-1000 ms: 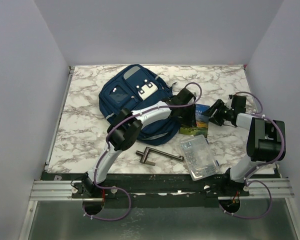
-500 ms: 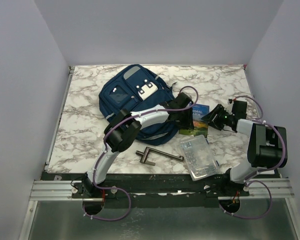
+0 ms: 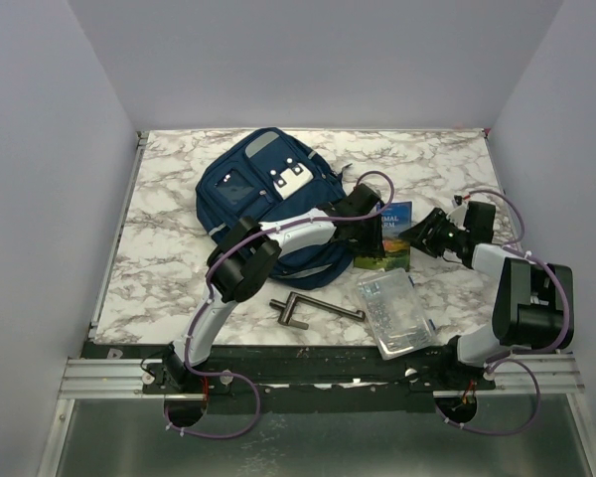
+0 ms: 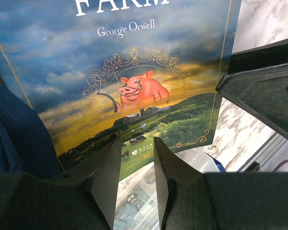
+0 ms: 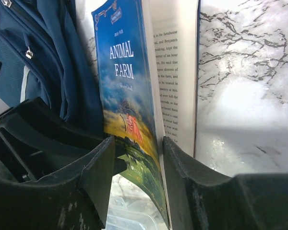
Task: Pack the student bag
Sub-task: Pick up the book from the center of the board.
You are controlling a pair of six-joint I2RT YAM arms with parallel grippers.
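The student bag (image 3: 250,189) lies flat toward the far edge of the desk, left of the middle. Against its right side an Animal Farm paperback (image 3: 397,234) rests with its front cover lifted off the pages. The right gripper (image 5: 138,158) straddles that raised cover, its jaws about half open. The cover lies against one finger (image 5: 182,177), with a gap to the other. The left gripper (image 4: 136,165) meets the book from the bag side, jaws at a narrow slit with nothing visibly pinched, its tips at the cover's lower edge. A clear plastic case (image 3: 393,313) and a metal tool (image 3: 316,308) sit near the near edge.
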